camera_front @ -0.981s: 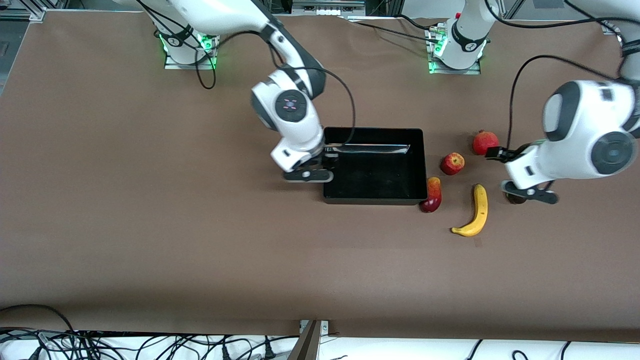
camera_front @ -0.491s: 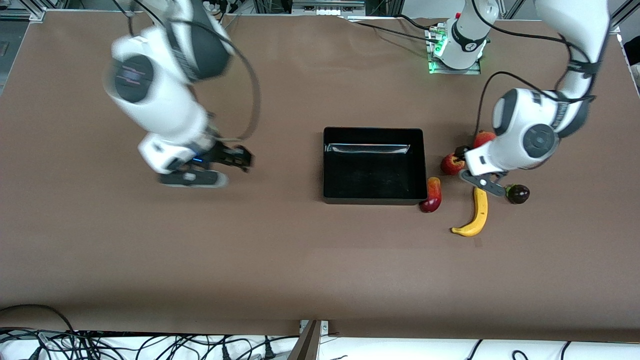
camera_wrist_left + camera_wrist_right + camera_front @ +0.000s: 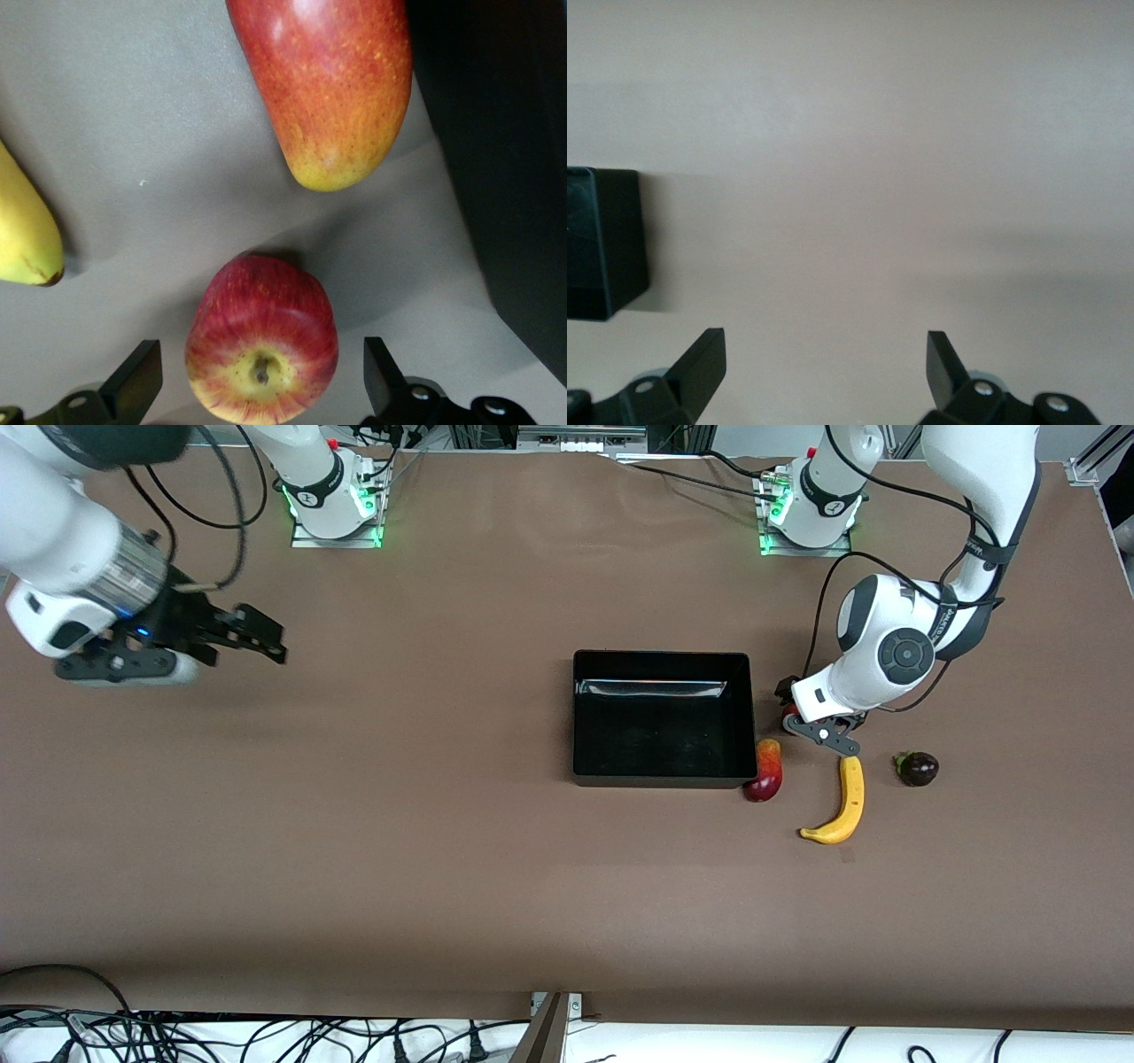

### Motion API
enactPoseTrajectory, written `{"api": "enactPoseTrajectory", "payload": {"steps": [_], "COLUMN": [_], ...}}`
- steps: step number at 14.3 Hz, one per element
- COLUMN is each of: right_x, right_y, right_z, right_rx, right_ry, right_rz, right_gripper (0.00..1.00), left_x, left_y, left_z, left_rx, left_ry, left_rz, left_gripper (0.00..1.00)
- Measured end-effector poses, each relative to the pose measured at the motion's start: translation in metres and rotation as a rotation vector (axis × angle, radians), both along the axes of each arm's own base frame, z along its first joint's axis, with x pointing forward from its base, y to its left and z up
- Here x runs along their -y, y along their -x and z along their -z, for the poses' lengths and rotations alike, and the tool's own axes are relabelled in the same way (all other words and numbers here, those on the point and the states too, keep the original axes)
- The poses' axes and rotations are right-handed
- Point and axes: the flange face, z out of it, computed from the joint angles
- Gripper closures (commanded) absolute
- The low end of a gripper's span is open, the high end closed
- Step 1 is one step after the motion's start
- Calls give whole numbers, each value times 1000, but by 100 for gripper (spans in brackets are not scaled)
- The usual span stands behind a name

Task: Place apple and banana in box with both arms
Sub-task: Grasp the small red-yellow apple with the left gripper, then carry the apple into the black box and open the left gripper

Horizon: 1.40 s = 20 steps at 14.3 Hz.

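Over the apple, beside the box, the left pincer is held spread; the right pincer, likewise spread, is held over bare tabletop.

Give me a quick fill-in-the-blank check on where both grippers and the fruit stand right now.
1. The left gripper is open with its fingers on either side of the ____.
2. The box holds ____ fruit.
3. The banana lies on the ____, outside the box.
4. The right gripper waits with its fingers ____ over bare table at the right arm's end.

Missing words: apple; no; table; open
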Motion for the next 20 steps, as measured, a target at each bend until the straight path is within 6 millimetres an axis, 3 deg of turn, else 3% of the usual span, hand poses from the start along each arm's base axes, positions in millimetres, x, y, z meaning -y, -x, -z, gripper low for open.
{"api": "enactPoseTrajectory", "payload": {"steps": [2, 5, 7, 9, 11, 13, 14, 15, 17, 18, 20], "right_x": [18, 44, 53, 55, 53, 55, 57, 59, 62, 65, 73], "right_y": [4, 8, 13, 16, 18, 18, 18, 18, 17, 16, 15], "right_z": [-3, 0, 0, -5, -8, -8, -9, -9, -12, -13, -15], "right_rx": [1, -6, -7, 4, 11, 12, 12, 14, 23, 27, 39], "right_ry": [15, 26, 35, 57, 66, 68, 68, 67, 68, 70, 70], "right_rz": [-26, -56, -56, -65, -70, -67, -64, -60, -54, -49, -34], "right_gripper": [0, 0, 0, 0, 0, 0, 0, 0, 0, 0, 0], "left_x": [1, 3, 5, 8, 20, 53, 80, 108, 160, 178, 192], "left_y": [1, 1, -6, -26, -50, -59, -56, -48, -30, -24, -18], "left_z": [4, 4, -7, -45, -106, -151, -161, -163, -150, -136, -103], "left_rx": [-7, -11, -45, -101, -135, -131, -126, -126, -130, -132, -131], "left_ry": [0, -1, -8, -21, -33, -45, -45, -51, -73, -74, -64], "left_rz": [3, 7, 9, 10, -4, -66, -113, -162, -235, -253, -261], "left_gripper": [95, 100, 100, 100, 98, 100, 100, 99, 99, 99, 98]}}
